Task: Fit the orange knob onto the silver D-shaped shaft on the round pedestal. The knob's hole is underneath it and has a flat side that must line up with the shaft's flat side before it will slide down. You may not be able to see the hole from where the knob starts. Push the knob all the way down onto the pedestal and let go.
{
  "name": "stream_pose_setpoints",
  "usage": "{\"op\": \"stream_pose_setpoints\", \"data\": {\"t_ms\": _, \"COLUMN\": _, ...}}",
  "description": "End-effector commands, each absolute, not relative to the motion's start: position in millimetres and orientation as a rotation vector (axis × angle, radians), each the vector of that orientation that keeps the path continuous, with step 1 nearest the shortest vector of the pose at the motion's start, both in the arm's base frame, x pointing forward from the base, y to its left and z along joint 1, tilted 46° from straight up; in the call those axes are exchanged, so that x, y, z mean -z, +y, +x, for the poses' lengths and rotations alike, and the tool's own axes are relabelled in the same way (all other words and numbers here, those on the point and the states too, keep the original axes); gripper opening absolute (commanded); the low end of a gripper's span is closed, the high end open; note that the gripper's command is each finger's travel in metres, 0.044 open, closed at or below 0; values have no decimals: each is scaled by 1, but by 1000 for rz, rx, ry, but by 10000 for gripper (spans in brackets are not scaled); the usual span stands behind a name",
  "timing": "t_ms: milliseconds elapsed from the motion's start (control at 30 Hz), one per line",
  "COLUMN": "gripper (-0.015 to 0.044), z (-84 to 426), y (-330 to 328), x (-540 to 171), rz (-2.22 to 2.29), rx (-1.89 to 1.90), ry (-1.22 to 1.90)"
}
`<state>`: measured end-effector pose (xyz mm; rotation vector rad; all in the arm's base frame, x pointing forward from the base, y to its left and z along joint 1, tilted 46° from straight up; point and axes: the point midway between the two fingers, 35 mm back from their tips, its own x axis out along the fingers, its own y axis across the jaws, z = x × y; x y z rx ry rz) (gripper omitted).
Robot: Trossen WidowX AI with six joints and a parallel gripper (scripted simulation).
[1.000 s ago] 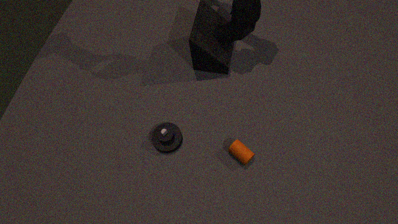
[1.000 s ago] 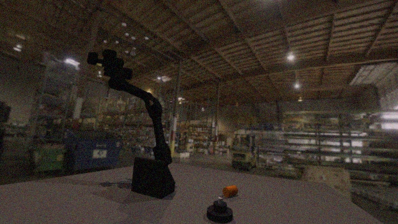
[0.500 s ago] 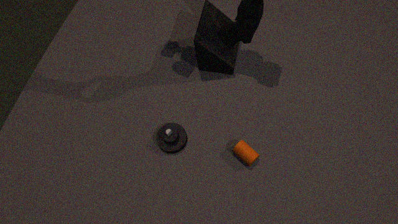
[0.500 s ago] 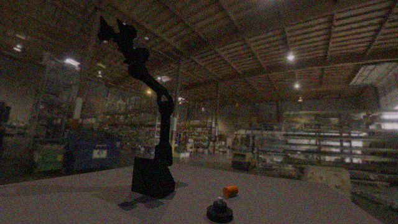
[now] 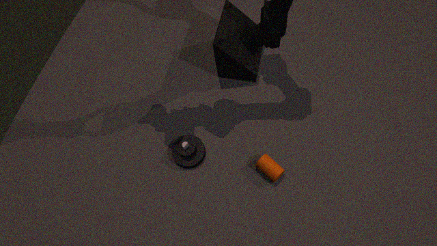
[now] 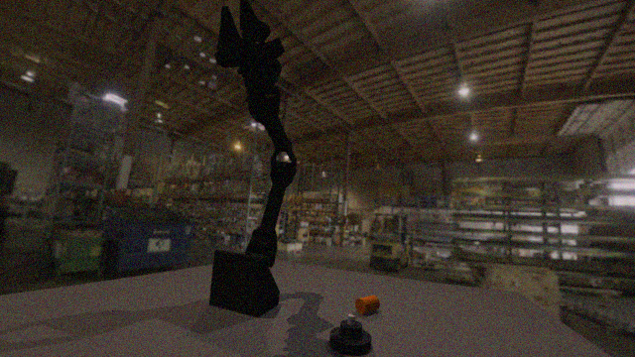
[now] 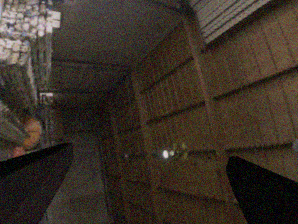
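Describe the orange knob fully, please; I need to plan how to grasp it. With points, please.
The orange knob (image 5: 270, 167) (image 6: 367, 304) is a short, plain cylinder, solid orange and matte-looking, perhaps plastic. It lies on its side on the table (image 5: 307, 212) (image 6: 437, 332), apart from the round pedestal (image 5: 199, 158) (image 6: 350, 343). Only the table touches it; the open gripper (image 6: 232, 12) is raised well above. Its hole cannot be made out in either view.

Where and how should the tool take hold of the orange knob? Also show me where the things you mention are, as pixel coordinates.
Probably best around the middle of the orange knob (image 5: 270, 168) (image 6: 367, 304), coming from above with one finger on each long curved side. It lies on its side, so its round wall faces up and its flat ends point sideways; gripping across its length should leave both ends uncovered.
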<state>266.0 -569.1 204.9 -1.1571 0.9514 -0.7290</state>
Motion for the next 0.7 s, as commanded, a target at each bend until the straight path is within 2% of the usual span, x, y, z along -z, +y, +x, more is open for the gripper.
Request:
{"op": "stream_pose_setpoints", "data": {"t_ms": 0, "gripper": 440, "z": 323, "y": -523, "x": -183, "rz": -1115, "rx": 523, "ry": 904}}
{"op": "stream_pose_setpoints", "data": {"t_ms": 333, "gripper": 440, "z": 424, "y": -382, "x": -136, "rz": -996, "rx": 39, "ry": 816}}
{"op": "stream_pose_setpoints", "data": {"t_ms": 667, "gripper": 440, "z": 464, "y": -212, "x": -104, "rz": -836, "rx": -445, "ry": 769}}
